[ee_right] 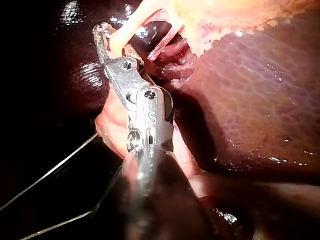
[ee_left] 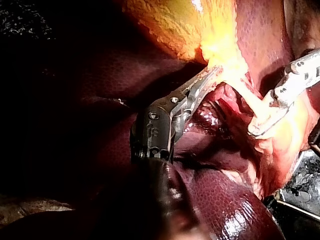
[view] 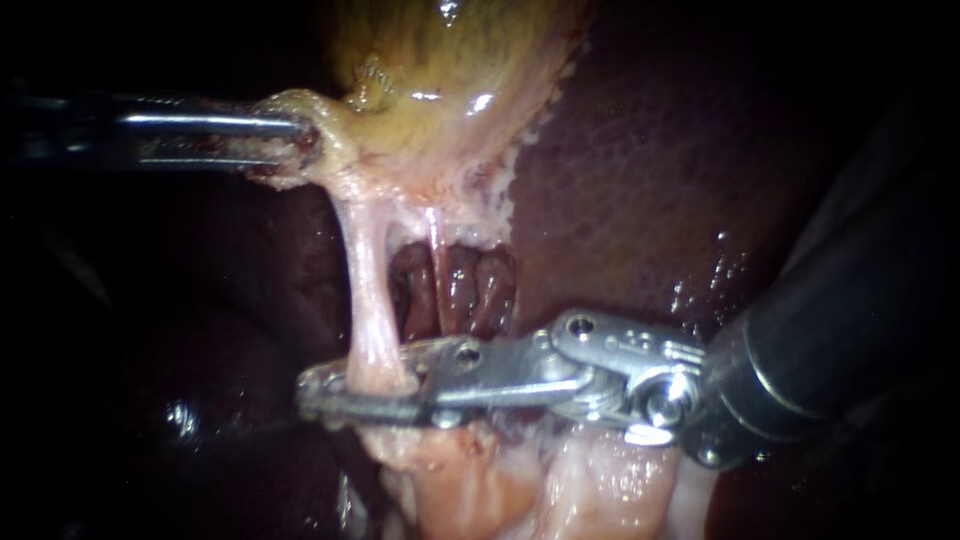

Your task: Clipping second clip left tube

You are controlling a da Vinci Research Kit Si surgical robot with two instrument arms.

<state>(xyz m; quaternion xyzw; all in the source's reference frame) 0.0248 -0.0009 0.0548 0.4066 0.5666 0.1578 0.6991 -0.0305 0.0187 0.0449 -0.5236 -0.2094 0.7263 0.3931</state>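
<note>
The left tube [view: 365, 290] is a pale, stretched strand that runs down from the yellow gallbladder [view: 450, 70]. Low on this tube, my right instrument [view: 345, 390] has one jaw on each side, with the tips meeting past it. No clip shows on the tube. In the right wrist view, the tube [ee_right: 131, 25] passes through the right instrument [ee_right: 106, 40] near the jaw tips. My left instrument [view: 300, 145] is shut on the pale edge of the gallbladder and holds it out to the left. The left wrist view shows the left instrument [ee_left: 210, 77] on that same edge.
A thinner right tube [view: 437, 265] runs beside the left one over a dark red hollow. Dark liver [view: 660, 170] fills the right side and lies around the hollow. Pale fatty tissue [view: 590, 480] bulges under the right instrument's wrist. Thin wires [ee_right: 50, 175] cross beside its shaft.
</note>
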